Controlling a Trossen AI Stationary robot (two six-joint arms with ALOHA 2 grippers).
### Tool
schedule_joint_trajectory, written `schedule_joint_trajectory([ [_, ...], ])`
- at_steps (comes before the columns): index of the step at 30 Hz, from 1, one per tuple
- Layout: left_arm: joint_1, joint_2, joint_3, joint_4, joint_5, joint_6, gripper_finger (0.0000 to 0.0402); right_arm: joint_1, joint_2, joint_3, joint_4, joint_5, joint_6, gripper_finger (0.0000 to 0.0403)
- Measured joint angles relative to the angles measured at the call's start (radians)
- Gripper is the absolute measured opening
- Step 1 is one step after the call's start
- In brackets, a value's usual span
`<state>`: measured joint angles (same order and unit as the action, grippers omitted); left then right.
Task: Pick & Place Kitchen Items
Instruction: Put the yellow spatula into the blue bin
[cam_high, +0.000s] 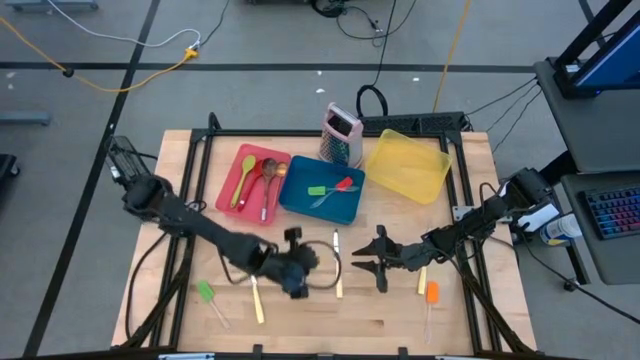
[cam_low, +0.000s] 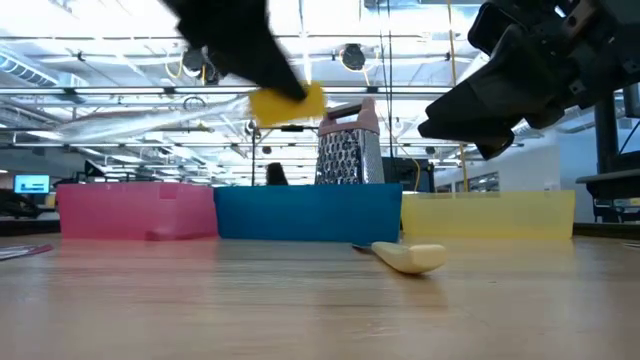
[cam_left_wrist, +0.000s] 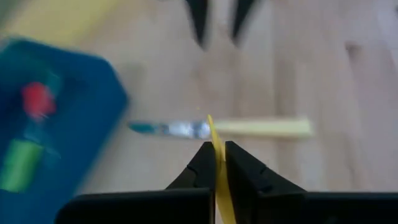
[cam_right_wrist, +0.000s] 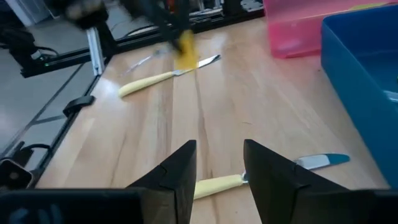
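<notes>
My left gripper (cam_high: 297, 275) hovers over the table's middle, near its front edge, and is shut on a yellow spatula (cam_low: 288, 105). Facing it, my right gripper (cam_high: 360, 262) is open and touches nothing. Its fingers stand above a pale-handled knife (cam_right_wrist: 217, 183) that lies flat on the wood. Flat on the table also lie a green spatula (cam_high: 207, 293), a second pale-handled knife (cam_high: 257, 300), another pale-handled piece (cam_high: 421, 280) and an orange spatula (cam_high: 431, 295). Spoons lie in the red tray (cam_high: 240, 165). A green and a red utensil lie in the blue tray (cam_high: 300, 200). My left gripper (cam_left_wrist: 217, 148) pinches the yellow spatula between its two fingers. A thin yellow edge (cam_left_wrist: 211, 127) sticks out just past the fingertips. The fingers come from above, slanting down. The spatula's yellow end (cam_low: 300, 103) is lifted clear above the table.
The red, blue and yellow (cam_high: 408, 165) trays stand in a row at the table's far side. The metal grater (cam_high: 340, 133) with a pink top stands upright behind the blue tray. Bare wood lies along the near edge, between the scattered utensils.
</notes>
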<state>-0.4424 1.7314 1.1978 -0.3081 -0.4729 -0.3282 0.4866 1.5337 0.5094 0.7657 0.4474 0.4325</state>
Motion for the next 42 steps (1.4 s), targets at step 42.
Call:
schedule_joint_trajectory([
  [42, 0.621, 0.272, 0.006, 0.257, 0.342, 0.834, 0.0074, -0.004, 0.0, 0.0, -0.039, 0.106, -0.116, 0.0125],
])
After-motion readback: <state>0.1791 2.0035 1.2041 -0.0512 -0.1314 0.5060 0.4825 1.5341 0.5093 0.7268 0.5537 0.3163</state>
